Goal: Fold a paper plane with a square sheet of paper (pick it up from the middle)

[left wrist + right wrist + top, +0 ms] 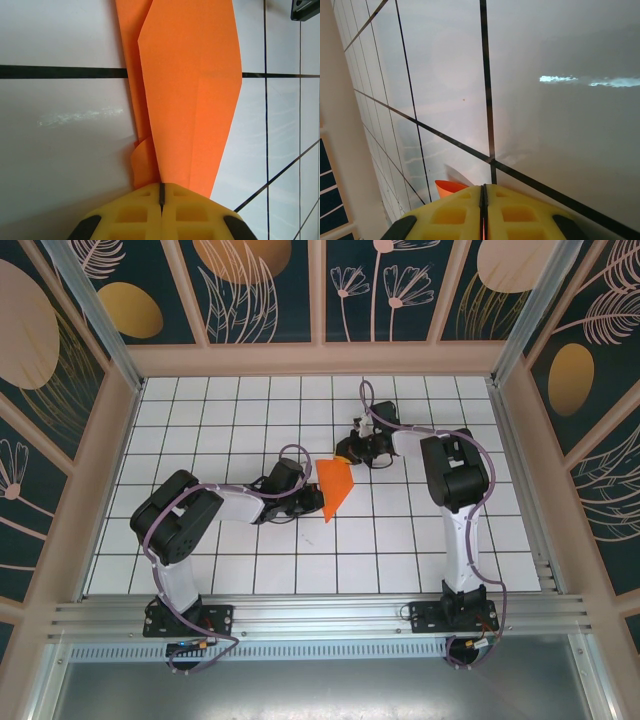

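Your left pincer [161, 187] is clamped tight on the paper plane [190, 90]. The orange paper runs straight out ahead of its tips. It is folded long and pointy, and one loose flap curls just to the left of the tips.

Your right pincer [483, 189] is nearly closed. A thin line of orange shows in the slit between its fingers, and a small orange bit pokes out beside them. So a corner seems to lie between them, but that view is poor. From above, the paper sits between the two pincers and touches both.

What can go wrong? If you pull the pincers apart, the thin paper can rip. If you push them together, it can buckle and spoil the crease. If one lets go too soon, the fold can spring open, and that loose flap may catch under the tips.

The table [230, 410] under the pincers is smooth white tiles with dark lines. It is shiny, so paper can slide on it. Walls [270, 290] with dark blue leaf pictures stand around it, well apart from both pincers.
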`<state>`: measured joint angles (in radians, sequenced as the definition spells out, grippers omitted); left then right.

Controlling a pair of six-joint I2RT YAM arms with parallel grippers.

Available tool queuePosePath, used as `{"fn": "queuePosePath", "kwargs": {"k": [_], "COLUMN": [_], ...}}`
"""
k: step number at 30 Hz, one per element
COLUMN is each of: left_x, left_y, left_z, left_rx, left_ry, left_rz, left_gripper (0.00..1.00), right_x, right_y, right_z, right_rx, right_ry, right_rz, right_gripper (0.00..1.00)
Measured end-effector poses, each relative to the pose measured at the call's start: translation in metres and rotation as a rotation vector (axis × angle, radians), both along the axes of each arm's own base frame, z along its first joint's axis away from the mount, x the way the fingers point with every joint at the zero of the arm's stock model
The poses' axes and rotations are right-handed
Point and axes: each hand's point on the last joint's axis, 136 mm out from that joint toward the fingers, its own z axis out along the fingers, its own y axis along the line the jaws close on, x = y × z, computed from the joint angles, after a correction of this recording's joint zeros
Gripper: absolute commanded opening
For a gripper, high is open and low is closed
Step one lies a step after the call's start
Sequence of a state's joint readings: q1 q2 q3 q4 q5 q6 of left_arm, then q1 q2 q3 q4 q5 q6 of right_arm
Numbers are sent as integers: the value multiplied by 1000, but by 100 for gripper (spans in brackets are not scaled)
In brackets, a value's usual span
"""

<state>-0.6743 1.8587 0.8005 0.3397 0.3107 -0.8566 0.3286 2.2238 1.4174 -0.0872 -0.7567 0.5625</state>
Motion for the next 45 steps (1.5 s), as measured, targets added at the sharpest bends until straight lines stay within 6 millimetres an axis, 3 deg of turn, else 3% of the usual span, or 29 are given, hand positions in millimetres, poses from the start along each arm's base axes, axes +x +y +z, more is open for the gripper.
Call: {"fn": "queuePosePath", "kwargs": {"k": [11, 17, 25, 30, 34, 40, 43, 45], "left_x": [0, 0, 1, 1, 3, 10, 12, 12], "left_y": [0, 0, 0, 0, 0, 4, 8, 11], "left_z": [0, 0, 1, 1, 2, 3, 3, 4], "left_rx": [1, 1, 7, 15, 28, 68, 87, 102], "left_ry": [1, 0, 7, 13, 13, -7, -16, -20], "left_rz": [0, 0, 1, 2, 3, 26, 39, 45], "left_gripper": [0, 0, 0, 3, 6, 10, 12, 21], "right_x": [9, 30, 33, 13, -16, -61, -70, -71], "right_y": [-5, -15, -24, -36, -23, 17, 26, 26], "right_z": [-1, -1, 5, 35, 52, 33, 22, 12], "right_rx": [-56, -108, -138, -129, -90, -82, -88, -99], "right_ry": [-10, -53, -81, -120, -149, -103, -82, -67], "right_rz": [-36, -89, -110, -120, -71, 44, 68, 66], "right_gripper": [9, 9, 12, 9, 8, 7, 6, 5]}}
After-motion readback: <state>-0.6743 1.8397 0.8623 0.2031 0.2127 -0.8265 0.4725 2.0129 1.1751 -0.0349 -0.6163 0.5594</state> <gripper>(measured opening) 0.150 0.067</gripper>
